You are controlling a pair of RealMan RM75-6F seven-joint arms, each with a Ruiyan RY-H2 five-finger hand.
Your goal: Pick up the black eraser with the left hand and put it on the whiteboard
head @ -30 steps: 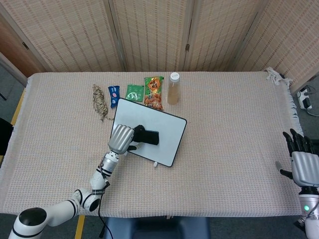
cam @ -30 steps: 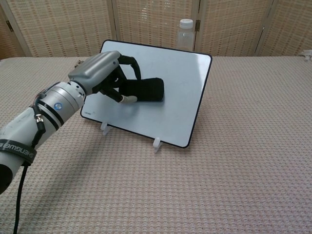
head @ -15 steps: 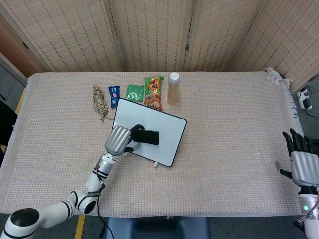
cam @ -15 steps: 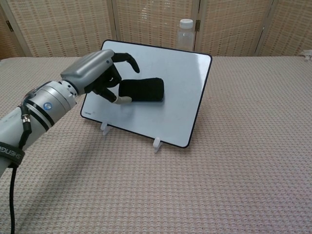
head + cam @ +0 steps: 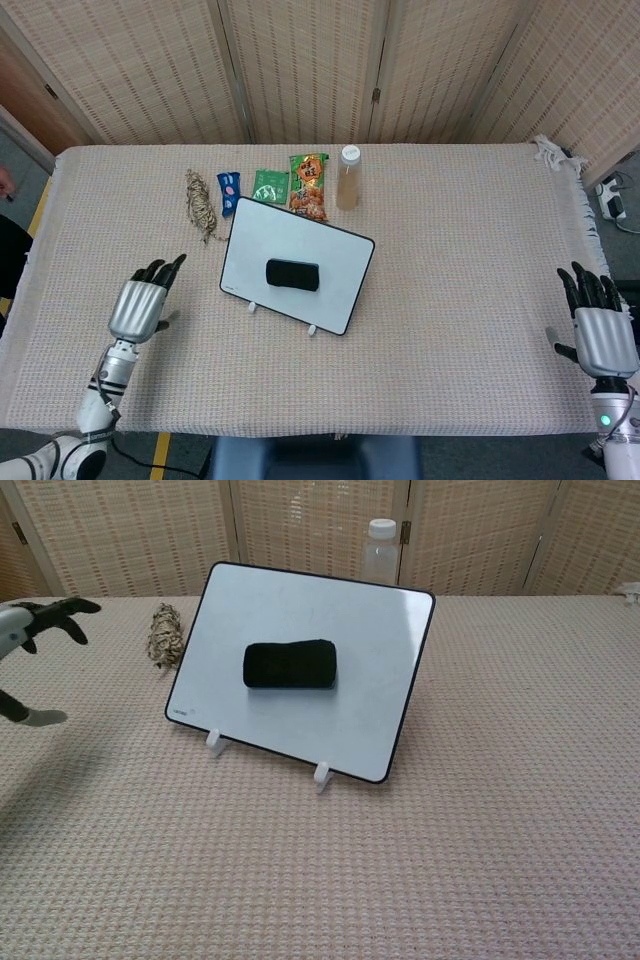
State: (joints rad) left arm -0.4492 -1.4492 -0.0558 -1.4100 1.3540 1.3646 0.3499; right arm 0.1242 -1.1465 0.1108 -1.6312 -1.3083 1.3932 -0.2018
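The black eraser [image 5: 292, 274] [image 5: 290, 666] lies alone on the middle of the whiteboard [image 5: 340, 290] [image 5: 380, 680], which stands tilted on small white clips. My left hand [image 5: 145, 305] [image 5: 30, 625] hovers well to the left of the board, fingers spread and empty; in the chest view only its fingertips show at the left edge. My right hand [image 5: 595, 330] is at the table's right edge, fingers apart, holding nothing.
Behind the board stand a juice bottle [image 5: 348, 178] [image 5: 380, 548], an orange snack bag [image 5: 309, 187], a green packet [image 5: 270, 186], a blue packet [image 5: 229, 185] and a coil of rope [image 5: 202, 205] [image 5: 165, 635]. The woven tablecloth [image 5: 460, 250] covers the table.
My left hand has let go of the eraser and pulled back left and toward the table's front, off the board. The eraser stays on the whiteboard. The right hand barely moved.
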